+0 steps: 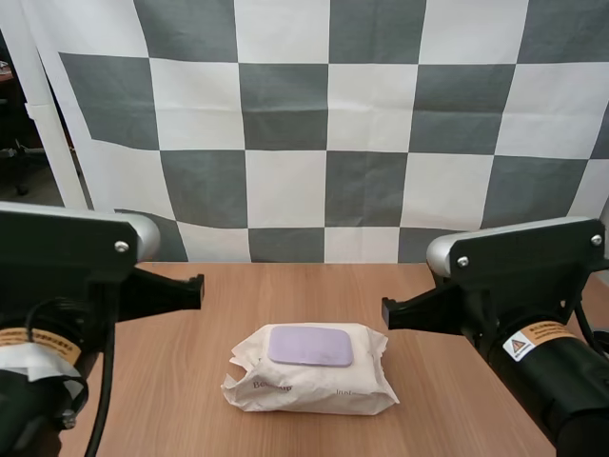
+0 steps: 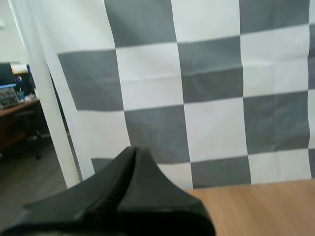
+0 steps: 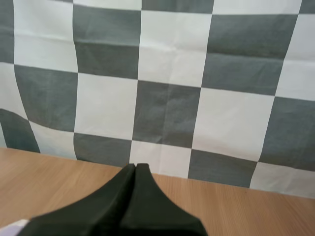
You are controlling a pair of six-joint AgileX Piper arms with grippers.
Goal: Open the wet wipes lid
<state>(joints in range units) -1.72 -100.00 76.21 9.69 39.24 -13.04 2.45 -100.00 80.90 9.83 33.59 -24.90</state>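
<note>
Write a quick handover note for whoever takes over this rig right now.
Grippers: the left gripper is shut on nothing, off to the pack's left and not touching it. The right gripper is shut on nothing, off to its right, also clear.
Things: the wet wipes pack lies mid-table, its purple lid on top, closed flat.
Done: nothing yet.
Left: reach the lid and lift it open.

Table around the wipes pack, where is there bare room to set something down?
Bare wood runs from behind the wipes pack to the far edge of the table. It is tighter at both sides, where the left pincer and right pincer hang.
</note>
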